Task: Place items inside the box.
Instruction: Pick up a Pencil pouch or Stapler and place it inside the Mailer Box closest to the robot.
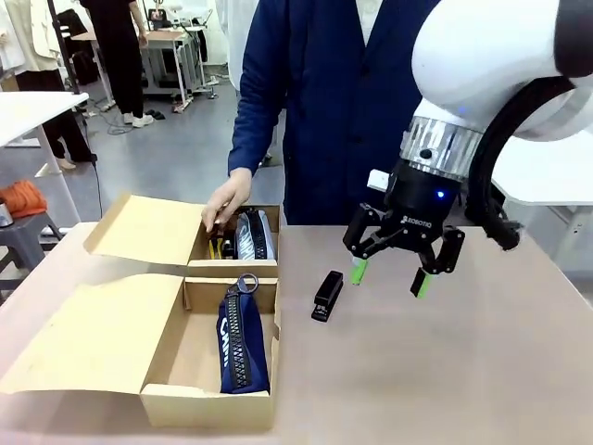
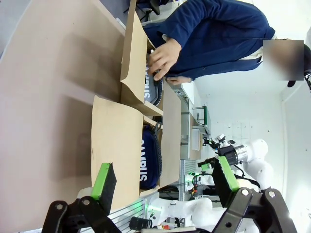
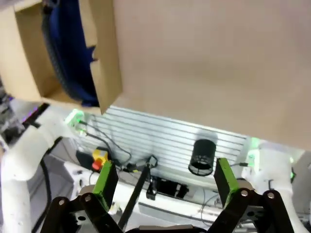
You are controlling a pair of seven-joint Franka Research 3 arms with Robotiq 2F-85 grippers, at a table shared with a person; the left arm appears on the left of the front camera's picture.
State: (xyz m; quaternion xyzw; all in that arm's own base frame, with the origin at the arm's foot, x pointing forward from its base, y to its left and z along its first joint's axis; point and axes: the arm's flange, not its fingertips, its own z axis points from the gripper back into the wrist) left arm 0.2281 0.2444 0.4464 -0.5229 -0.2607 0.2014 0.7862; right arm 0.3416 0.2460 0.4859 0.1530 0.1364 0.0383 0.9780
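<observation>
Two tan cardboard boxes lie one behind the other at the table's left with both lids folded open to the left. In the near box the navy "CAMPUS" pouch (image 1: 243,345) stands on edge. The far box holds a grey pouch (image 1: 253,234) and something yellow (image 1: 215,248), and a person's hand (image 1: 225,198) reaches in there. The black stapler (image 1: 327,295) lies on the table just right of the boxes. My right gripper (image 1: 390,276) hangs open above the table, right of the stapler, holding nothing. In the left wrist view my left gripper (image 2: 163,182) is open and empty, looking at the boxes (image 2: 114,141) and navy pouch (image 2: 149,162).
The person in a dark blue coat (image 1: 343,102) stands at the far edge behind the boxes. The right half of the tabletop (image 1: 463,371) is bare. The right wrist view takes in the near box's near corner (image 3: 108,63), the navy pouch (image 3: 68,43) and the table's front edge.
</observation>
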